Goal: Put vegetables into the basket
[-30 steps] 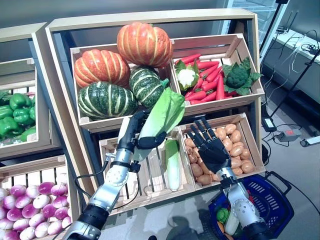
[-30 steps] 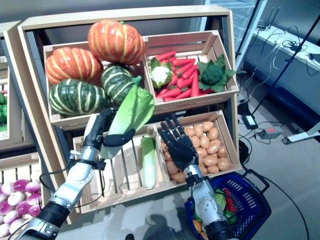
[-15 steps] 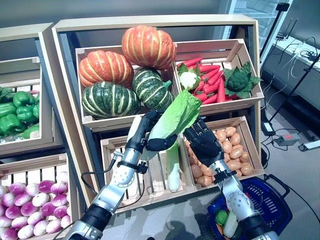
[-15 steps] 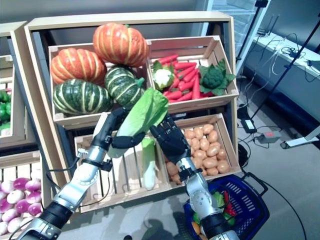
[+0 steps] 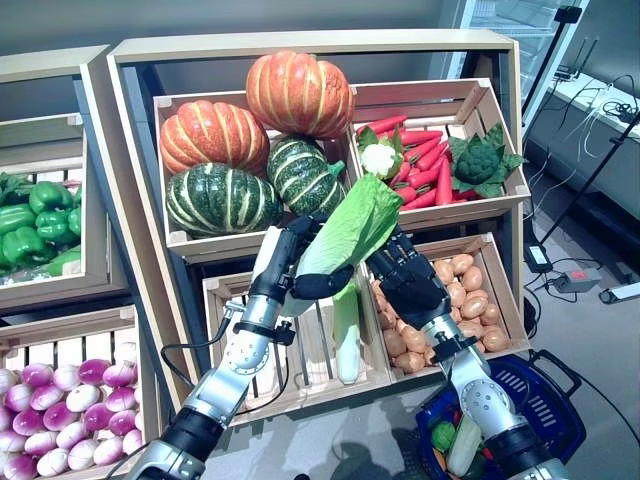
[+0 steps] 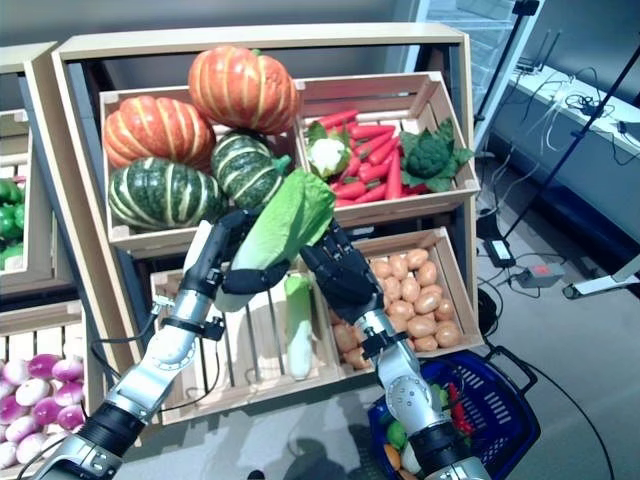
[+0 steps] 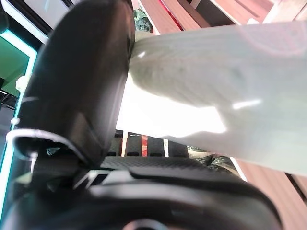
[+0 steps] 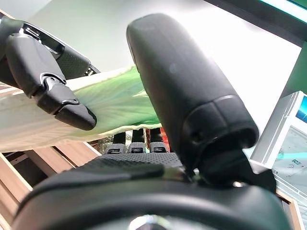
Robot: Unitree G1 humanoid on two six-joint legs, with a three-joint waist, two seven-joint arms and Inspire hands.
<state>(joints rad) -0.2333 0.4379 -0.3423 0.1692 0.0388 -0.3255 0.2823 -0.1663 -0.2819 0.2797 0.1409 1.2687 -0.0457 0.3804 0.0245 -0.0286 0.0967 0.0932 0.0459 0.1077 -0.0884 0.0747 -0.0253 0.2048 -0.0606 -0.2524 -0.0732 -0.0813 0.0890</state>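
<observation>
While raised before the wooden crates [image 5: 300, 345]: cabbage [image 5: 352, 228], clamped in left hand [image 5: 290, 265]; right hand [image 5: 408, 282] beside it, fingers straight, touching leaf; blue basket [image 5: 555, 415] below right.

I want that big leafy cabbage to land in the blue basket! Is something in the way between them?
Only the robot's own right hand and arm. The left hand holds the cabbage up before the crates. The right hand, fingers straight, reaches up beside its leaves, and its arm rises from just over the blue basket on the floor. Nothing else blocks the way.
</observation>
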